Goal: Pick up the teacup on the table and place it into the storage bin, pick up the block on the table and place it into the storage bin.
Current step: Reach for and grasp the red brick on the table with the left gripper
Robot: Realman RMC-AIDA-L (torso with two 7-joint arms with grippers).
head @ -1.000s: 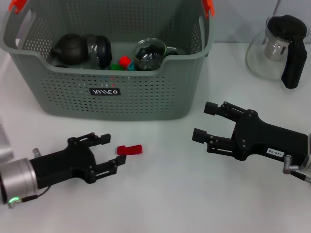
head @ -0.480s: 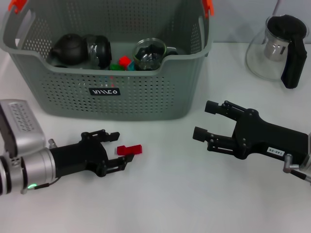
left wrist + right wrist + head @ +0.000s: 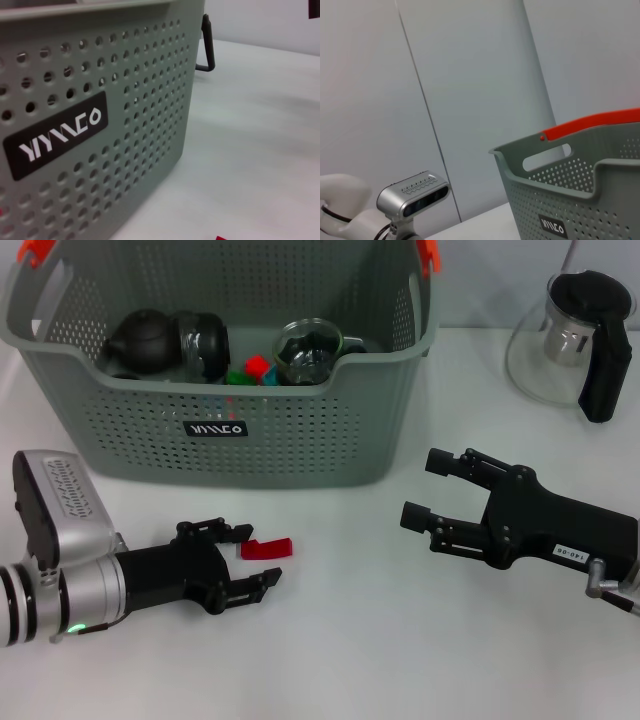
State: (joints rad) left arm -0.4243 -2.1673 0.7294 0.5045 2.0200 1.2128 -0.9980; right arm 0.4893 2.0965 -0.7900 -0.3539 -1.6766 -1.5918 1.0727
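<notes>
The block is a small red piece lying on the white table in front of the storage bin. My left gripper is open, low over the table, one finger on each side of the block's near end. A red corner of the block shows in the left wrist view, under the storage bin wall. No teacup stands on the table; a dark cup and a glass cup lie inside the bin. My right gripper hovers open at the right, holding nothing.
A glass teapot with a black handle stands at the back right. A black teapot and coloured blocks lie in the bin. The right wrist view shows the storage bin and my left arm's camera housing.
My left arm has slid right along the table, bringing its open fingers around the red block. The block and the right arm have stayed almost still.
</notes>
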